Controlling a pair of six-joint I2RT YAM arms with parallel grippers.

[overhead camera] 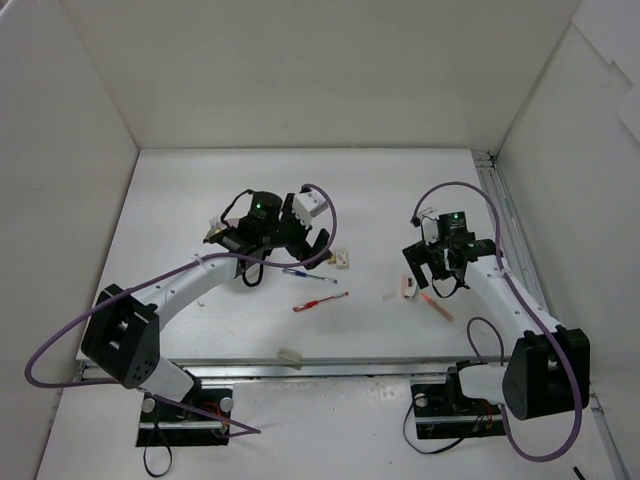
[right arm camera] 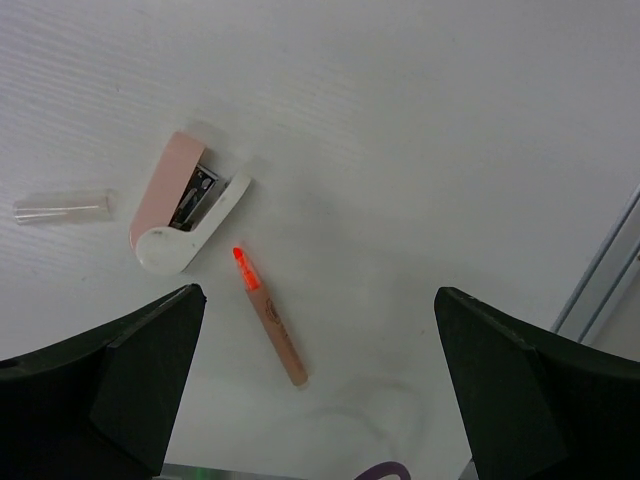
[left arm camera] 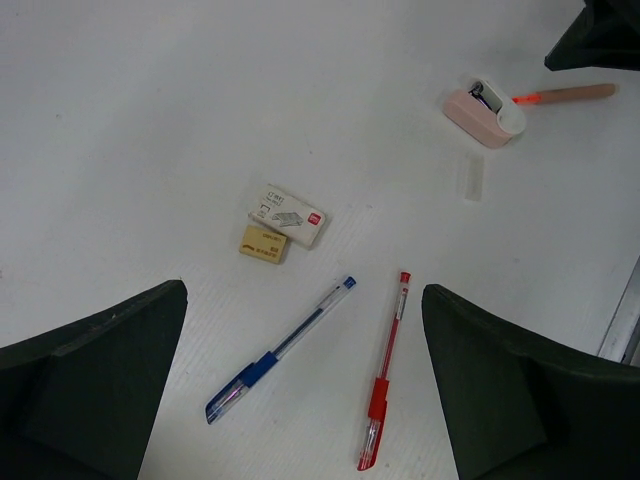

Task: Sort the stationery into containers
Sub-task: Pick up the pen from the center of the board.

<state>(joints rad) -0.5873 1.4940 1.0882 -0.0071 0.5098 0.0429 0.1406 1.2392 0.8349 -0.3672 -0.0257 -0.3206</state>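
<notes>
A blue pen [left arm camera: 283, 348] and a red pen [left arm camera: 384, 388] lie on the white table between the open, empty fingers of my left gripper [left arm camera: 305, 400], which hovers above them. Beyond them lie a small white box [left arm camera: 290, 214] and a tan block [left arm camera: 264, 243]. An orange marker [right arm camera: 269, 318] lies uncapped beneath my open, empty right gripper [right arm camera: 320, 380], next to a pink stapler [right arm camera: 185, 205]. In the top view the left gripper [overhead camera: 308, 245] is above the blue pen [overhead camera: 308, 275] and the right gripper [overhead camera: 437, 280] above the marker [overhead camera: 437, 305]. The white cup is out of view.
A clear cap [right arm camera: 62, 207] lies left of the stapler. A cream block [overhead camera: 290, 356] sits at the table's near edge. A metal rail [overhead camera: 510, 240] runs along the right side. White walls enclose the table on three sides.
</notes>
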